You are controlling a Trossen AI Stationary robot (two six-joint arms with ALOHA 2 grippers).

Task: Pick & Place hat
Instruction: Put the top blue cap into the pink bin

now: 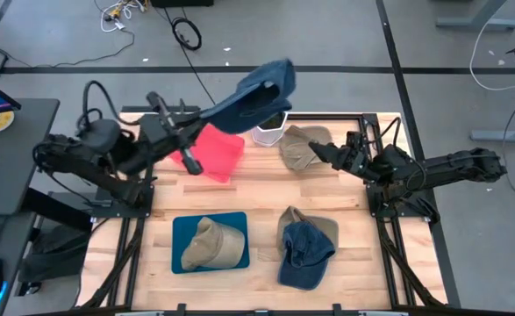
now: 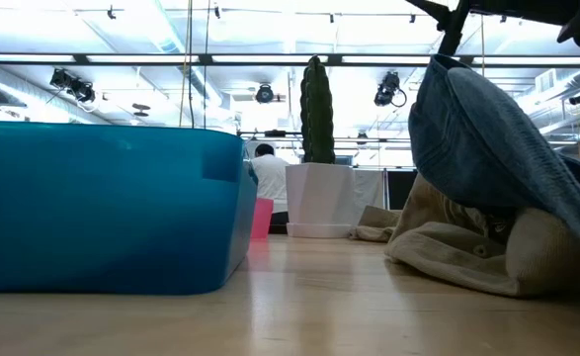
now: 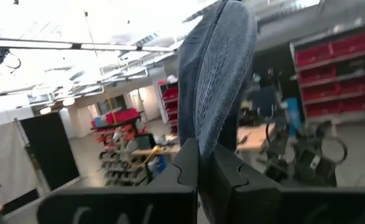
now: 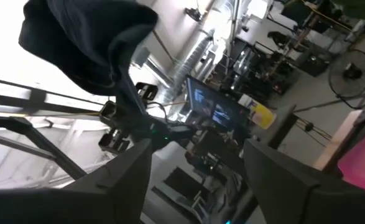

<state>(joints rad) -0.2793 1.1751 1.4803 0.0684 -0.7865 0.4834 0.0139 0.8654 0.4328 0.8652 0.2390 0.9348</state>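
The left gripper (image 1: 206, 120) pinches the blue denim hat (image 1: 257, 95), lifted above the pink bin (image 1: 213, 151); carrying is underway. Next: lower and release. The right gripper (image 1: 323, 151), spread, waits right of that bin.

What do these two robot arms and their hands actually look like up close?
Both arms are dark, jointed and tube-like, with black cables looping off them. The left hand has two flat black fingers with notched, puzzle-like edges. The right hand has two broad, smooth black fingers.

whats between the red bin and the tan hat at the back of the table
In the high view, a white pot stands between the red bin and the tan hat, partly under the blue hat held by the left gripper.
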